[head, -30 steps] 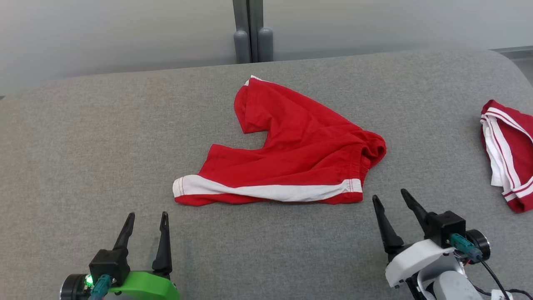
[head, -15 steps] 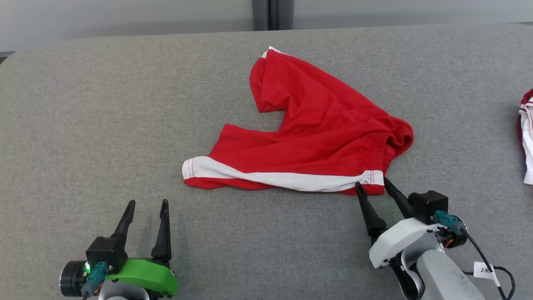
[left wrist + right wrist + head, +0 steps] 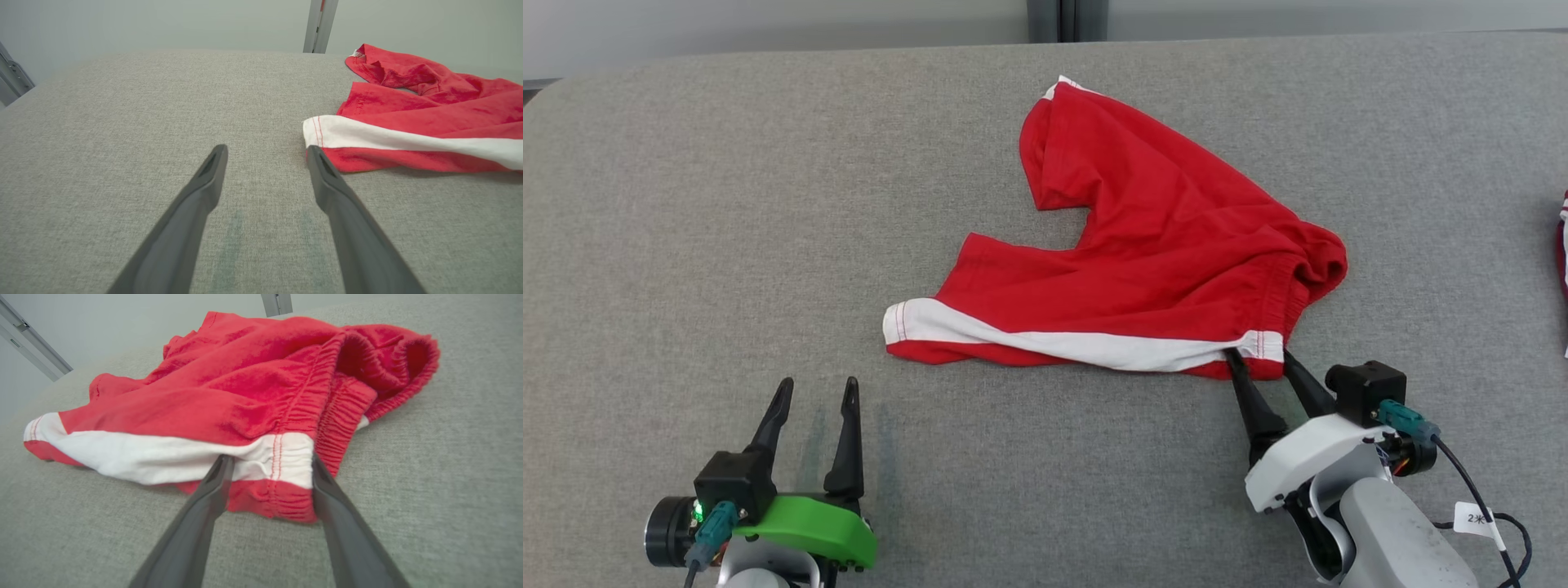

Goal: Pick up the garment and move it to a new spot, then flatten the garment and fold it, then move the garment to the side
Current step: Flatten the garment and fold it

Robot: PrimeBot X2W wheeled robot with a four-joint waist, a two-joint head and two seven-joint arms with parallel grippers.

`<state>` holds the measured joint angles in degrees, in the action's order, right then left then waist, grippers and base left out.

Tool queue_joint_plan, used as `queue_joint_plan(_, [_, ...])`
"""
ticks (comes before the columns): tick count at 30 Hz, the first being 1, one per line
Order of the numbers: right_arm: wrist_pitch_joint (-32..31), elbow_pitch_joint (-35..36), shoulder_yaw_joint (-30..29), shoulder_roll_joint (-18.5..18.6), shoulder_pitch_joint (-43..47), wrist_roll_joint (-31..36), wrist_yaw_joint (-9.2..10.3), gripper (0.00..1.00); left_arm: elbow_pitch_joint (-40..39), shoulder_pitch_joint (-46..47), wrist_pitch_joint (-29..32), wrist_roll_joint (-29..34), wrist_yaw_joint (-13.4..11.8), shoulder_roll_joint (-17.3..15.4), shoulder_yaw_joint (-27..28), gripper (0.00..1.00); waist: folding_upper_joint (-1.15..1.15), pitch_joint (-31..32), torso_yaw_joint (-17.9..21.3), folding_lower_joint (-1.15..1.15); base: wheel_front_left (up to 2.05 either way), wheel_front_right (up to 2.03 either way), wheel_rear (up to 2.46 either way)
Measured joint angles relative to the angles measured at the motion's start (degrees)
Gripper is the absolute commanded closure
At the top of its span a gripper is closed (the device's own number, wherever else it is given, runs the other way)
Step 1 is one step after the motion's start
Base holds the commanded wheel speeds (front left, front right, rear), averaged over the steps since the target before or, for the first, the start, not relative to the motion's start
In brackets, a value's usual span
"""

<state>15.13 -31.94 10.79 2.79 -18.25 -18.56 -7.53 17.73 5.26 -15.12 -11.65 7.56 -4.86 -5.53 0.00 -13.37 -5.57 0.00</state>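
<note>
Head overhead, wrists low, all toward garment [image 3: 1160, 269]

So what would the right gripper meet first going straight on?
The shorts: their waistband corner lies between the open fingers of the right gripper, so it likely hits cloth at once.

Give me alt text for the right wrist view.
The right gripper, jaws open, straddles the waistband corner of the red shorts at their white stripe, not yet pinching it. The shorts lie rumpled on a grey fabric surface.

2nd garment [image 3: 1565, 269] cut off, rt edge.
</note>
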Motion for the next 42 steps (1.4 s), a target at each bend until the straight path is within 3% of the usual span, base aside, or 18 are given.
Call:
queue_joint_plan(8, [0.0, 1.5, -1.9, 0.0, 0.2, 0.8, 0.00, 1.00, -0.6, 0.1, 0.0, -1.5, 0.0, 0.0, -1.2, 0.00, 0.00, -0.4, 0.6, 0.00, 0.00, 0.00, 0.00])
queue_joint_plan(23, [0.0, 4.1, -6.2, 0.0, 0.9, 4.7, 0.00, 1.00, -2.2, 2.6, 0.0, -12.8, 0.0, -4.2, -15.6, 0.00, 0.00, -2.3, 3.9, 0.00, 0.00, 0.00, 0.00])
queue_joint_plan(42, [0.0, 4.1, -6.3, 0.0, 0.8, 5.0, 0.00, 1.00, 2.4, 2.5, 0.0, -17.9, 0.0, -6.4, -21.8, 0.00, 0.00, -2.4, 3.6, 0.00, 0.00, 0.00, 0.00])
